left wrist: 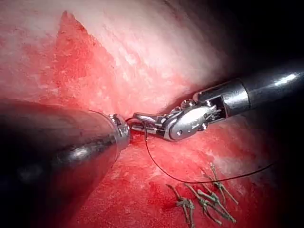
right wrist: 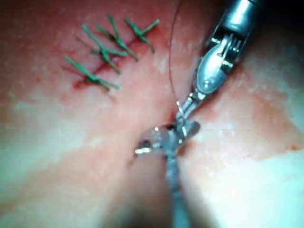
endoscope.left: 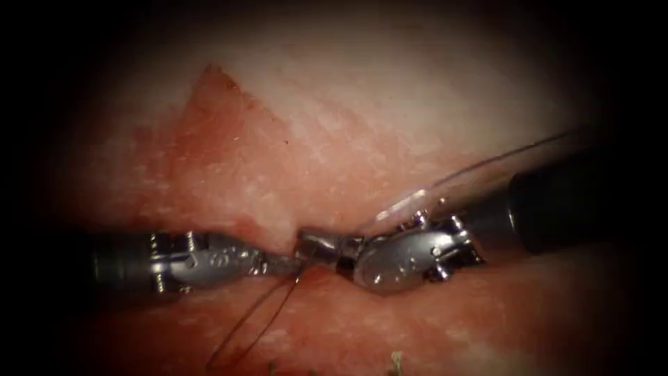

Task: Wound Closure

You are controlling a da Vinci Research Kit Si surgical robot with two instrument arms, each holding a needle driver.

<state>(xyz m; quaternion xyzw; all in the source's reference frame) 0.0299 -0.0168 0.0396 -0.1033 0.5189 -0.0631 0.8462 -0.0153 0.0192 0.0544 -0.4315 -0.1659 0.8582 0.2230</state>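
Both tools meet tip to tip over the cut in the tissue [endoscope.left: 229,160]. My left tool [endoscope.left: 284,263] reaches in from the left with its jaws shut on a thin bright piece of the needle [right wrist: 180,110]. The rest of the curve is hidden, so I cannot tell whether it sits in the tissue. My right tool [endoscope.left: 314,246] comes from the right and its jaws stand slightly apart around the same spot [left wrist: 138,121], holding nothing that I can make out. Dark thread [endoscope.left: 254,317] trails from the meeting point toward the near edge and also shows as thread [left wrist: 190,180] in the left wrist view.
Several tied green stitches [right wrist: 107,50] close the cut on the near side of the tools; their knots [left wrist: 204,199] lie close to the thread. Red fluid [endoscope.left: 223,118] stains the tissue left of the cut. A pale band of tissue [endoscope.left: 390,83] runs behind the tools.
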